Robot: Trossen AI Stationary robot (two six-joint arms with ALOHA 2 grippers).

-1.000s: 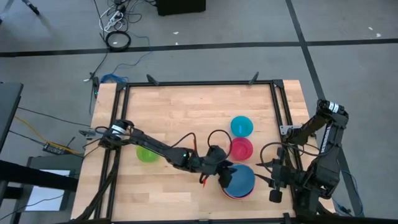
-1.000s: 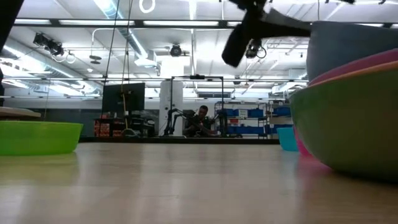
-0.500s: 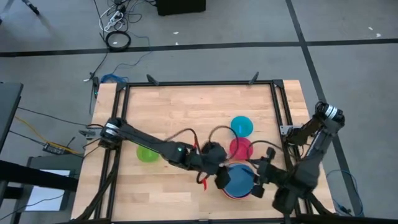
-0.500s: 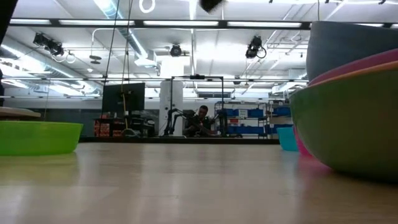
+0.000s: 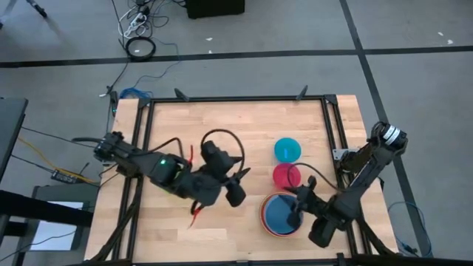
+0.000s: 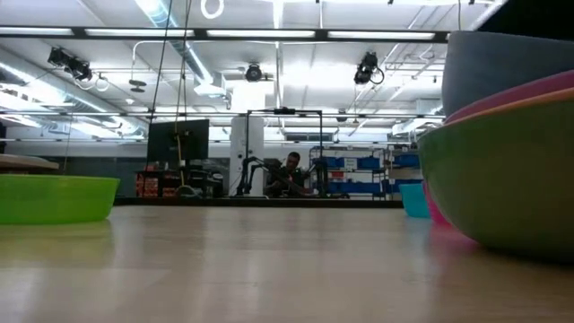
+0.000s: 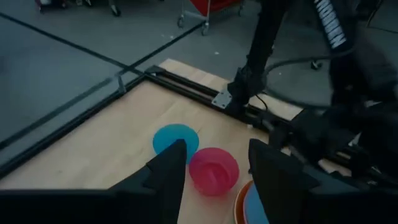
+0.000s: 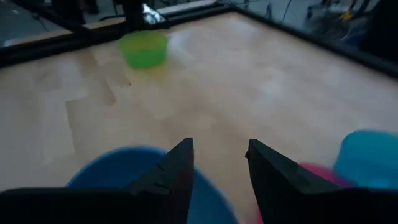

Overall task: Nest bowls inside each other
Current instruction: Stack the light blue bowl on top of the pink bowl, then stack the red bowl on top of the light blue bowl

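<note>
A stack of nested bowls (image 5: 275, 220) stands near the front right, with the blue bowl (image 8: 118, 171) on top and a dull green bowl (image 6: 502, 179) at the bottom. A magenta-red bowl (image 5: 287, 176) and a cyan bowl (image 5: 287, 150) rest on the table behind the stack. A lime green bowl (image 8: 144, 48) sits at the left. My right gripper (image 8: 217, 146) hovers open over the stack's right rim. My left gripper (image 7: 214, 149) is open and empty, raised over the table's middle (image 5: 238, 185).
A black metal frame (image 5: 236, 99) runs along the table's edges. Bare wood lies across the far half and the middle of the table (image 5: 222, 133). A person sits far off in the room behind (image 6: 291, 170).
My left gripper has risen from the stack and drawn back toward the table's left, rolling as it went. My right gripper has come down from the table's right edge to stand over the stack. The bowls have stayed where they were.
</note>
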